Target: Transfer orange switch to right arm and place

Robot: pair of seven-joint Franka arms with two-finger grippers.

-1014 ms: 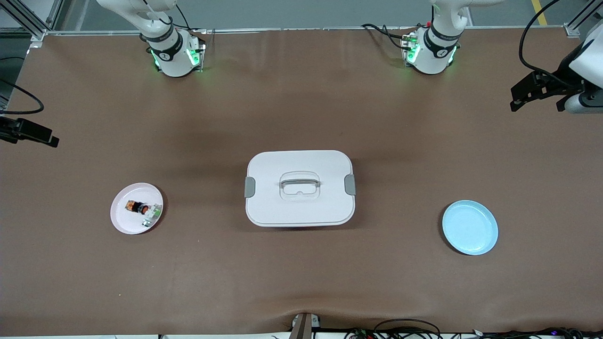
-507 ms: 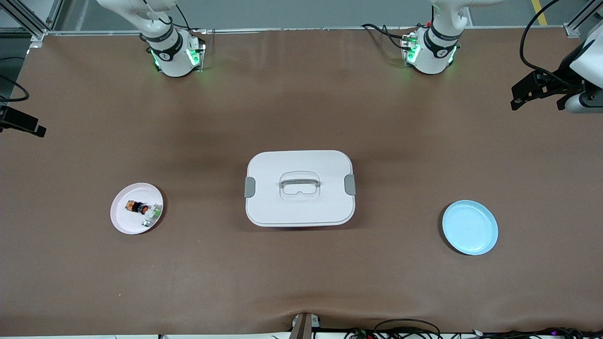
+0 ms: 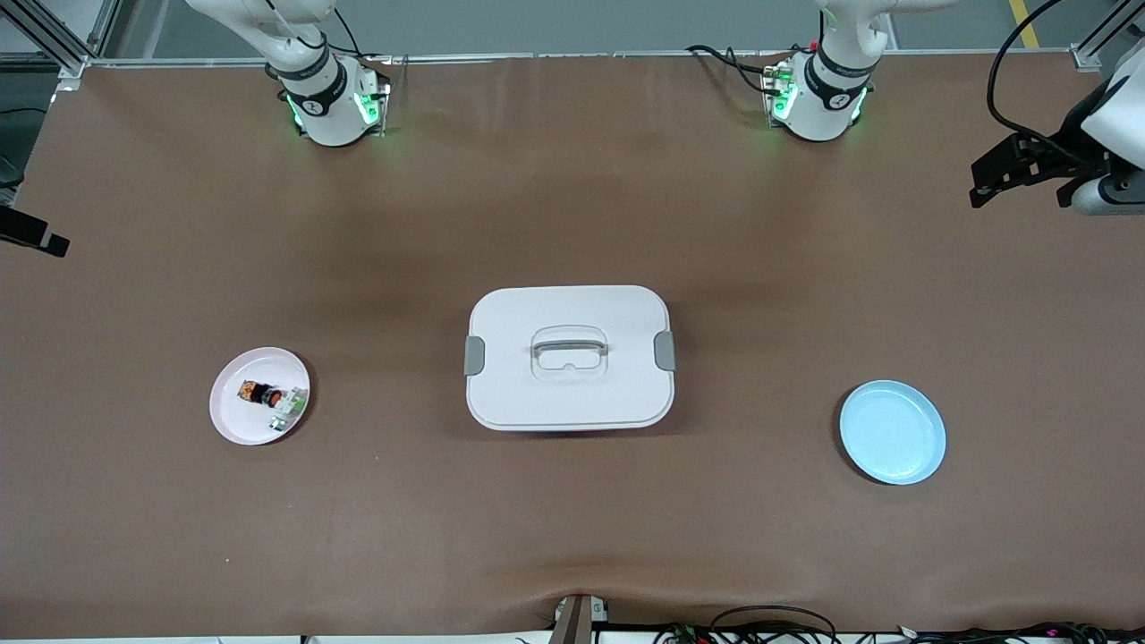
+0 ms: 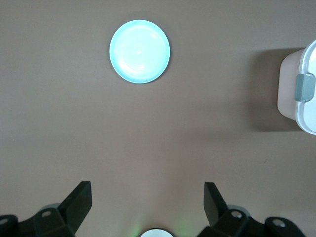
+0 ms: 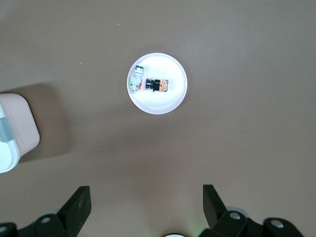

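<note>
The orange switch (image 3: 261, 392) lies on its side on a small pink plate (image 3: 234, 416) toward the right arm's end of the table, touching a small white-and-green part (image 3: 288, 411). The right wrist view shows the switch (image 5: 158, 85) on that plate (image 5: 158, 103) from high above. My right gripper (image 5: 146, 200) is open and empty; only a black tip of it (image 3: 36, 237) shows at the front view's edge. My left gripper (image 3: 1020, 192) is high over the left arm's end of the table, open and empty (image 4: 148, 197).
A white lidded box (image 3: 570, 394) with a handle and grey latches stands at the table's middle; it also shows in the left wrist view (image 4: 296, 98) and the right wrist view (image 5: 17, 133). An empty light blue plate (image 3: 892, 432) (image 4: 139, 51) lies toward the left arm's end.
My right gripper has drawn away toward the edge of the front view, so less of it shows. The left gripper, the switch and the plates have not moved.
</note>
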